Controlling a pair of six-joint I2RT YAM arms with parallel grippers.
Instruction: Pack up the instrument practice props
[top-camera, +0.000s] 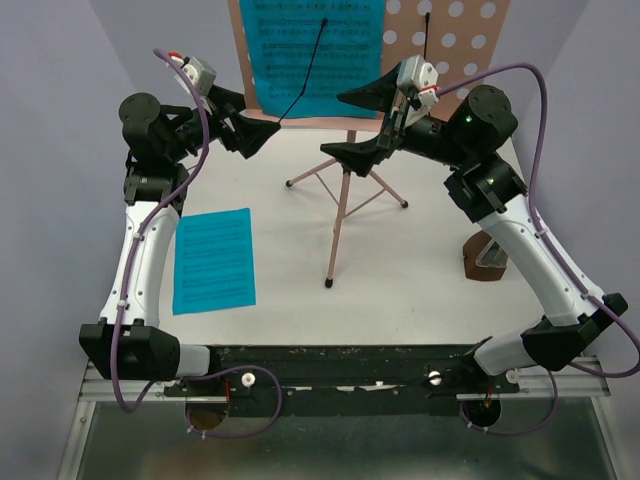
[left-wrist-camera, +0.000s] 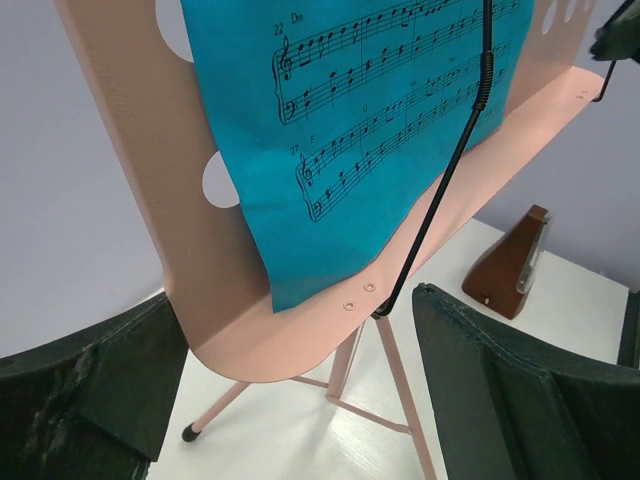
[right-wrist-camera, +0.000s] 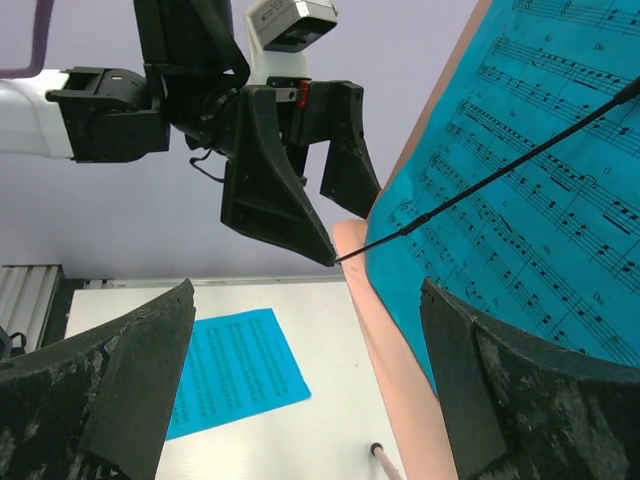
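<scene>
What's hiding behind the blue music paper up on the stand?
The pink stand's hole-dotted desk. The paper covers its left half, so that part cannot be seen.

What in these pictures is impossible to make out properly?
Music stand: desk top cut off by the top view's upper edge.
Metronome: top view, partly hidden behind the right arm.
Loose blue sheet: top view, notes too small to read.
</scene>
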